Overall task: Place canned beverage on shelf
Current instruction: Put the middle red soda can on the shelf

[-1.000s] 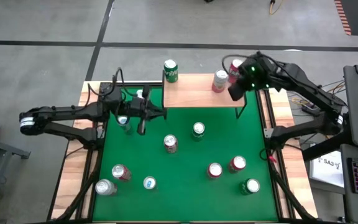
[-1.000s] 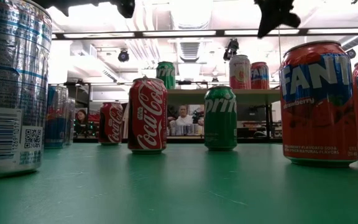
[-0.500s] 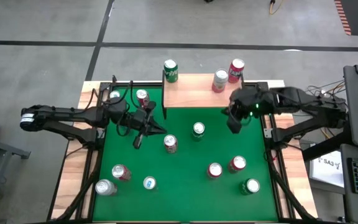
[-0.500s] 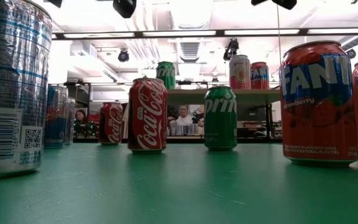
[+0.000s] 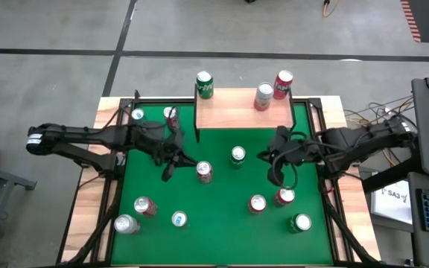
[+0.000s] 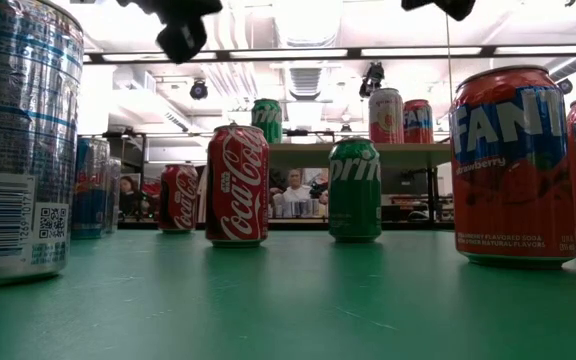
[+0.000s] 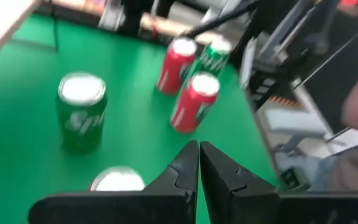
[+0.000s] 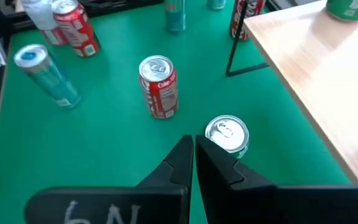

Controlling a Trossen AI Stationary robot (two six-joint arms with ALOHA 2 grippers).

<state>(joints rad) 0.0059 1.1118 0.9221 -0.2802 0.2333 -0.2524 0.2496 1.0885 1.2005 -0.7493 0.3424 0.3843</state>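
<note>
Closest to the low camera there's a big silver can, then a Fanta strawberry can (image 6: 513,165), then a Coca-Cola can (image 6: 237,185) and a Sprite can (image 6: 354,190) mid-table. Above the green felt, the left gripper (image 5: 169,167) and right gripper (image 5: 275,169) both hover empty, fingers pressed together. Way at the back, the shelf (image 5: 243,113) carries three cans.

I count three cans on the shelf (image 5: 243,110): one green (image 5: 204,84), one silver (image 5: 264,96), one red (image 5: 283,84). Ten more cans stand on the green desk (image 5: 222,201). I have two arms, each with one tool.
</note>
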